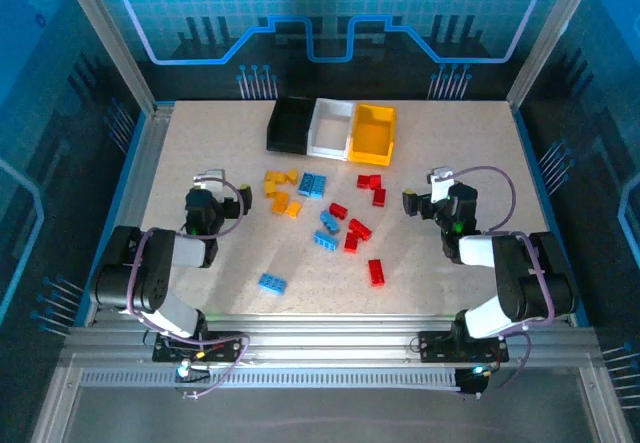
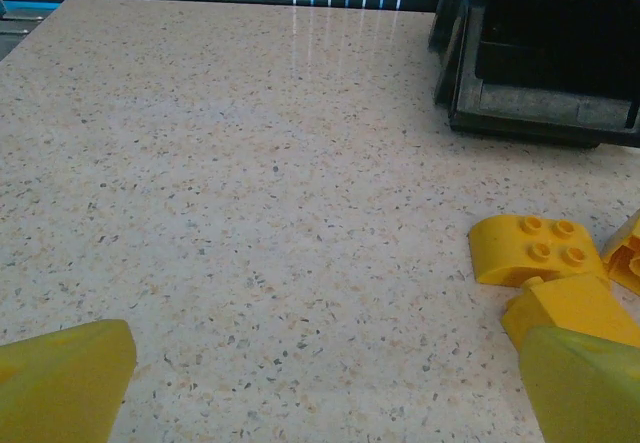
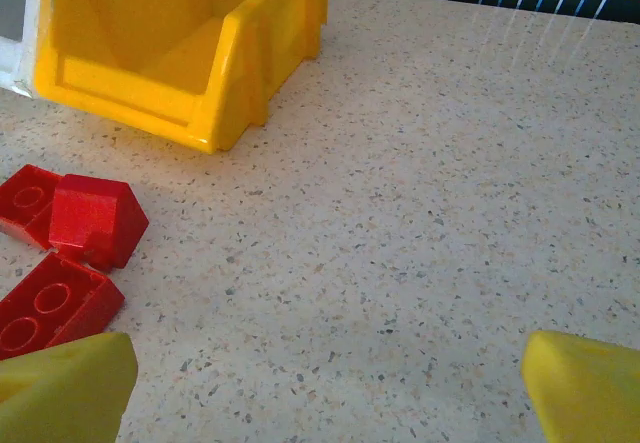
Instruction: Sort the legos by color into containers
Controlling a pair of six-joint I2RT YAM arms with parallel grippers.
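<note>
The legos lie scattered mid-table: yellow-orange ones (image 1: 281, 191), blue ones (image 1: 312, 185) and red ones (image 1: 356, 231), plus a lone blue brick (image 1: 272, 283) and a lone red brick (image 1: 376, 271) nearer me. The containers stand in a row at the back: black (image 1: 289, 125), white (image 1: 330, 128), yellow (image 1: 372, 133). My left gripper (image 1: 238, 201) hangs open just left of the yellow-orange legos (image 2: 535, 249), nothing between its fingers (image 2: 62, 378). My right gripper (image 1: 414, 201) is open too, right of the red legos (image 3: 95, 219), with bare table between its fingertips (image 3: 585, 391).
The black bin (image 2: 520, 123) stands ahead and to the right in the left wrist view. The yellow bin (image 3: 140, 93) stands ahead and to the left in the right wrist view, the white bin's edge (image 3: 30, 23) beside it. Metal frame rails border the table (image 1: 450, 153).
</note>
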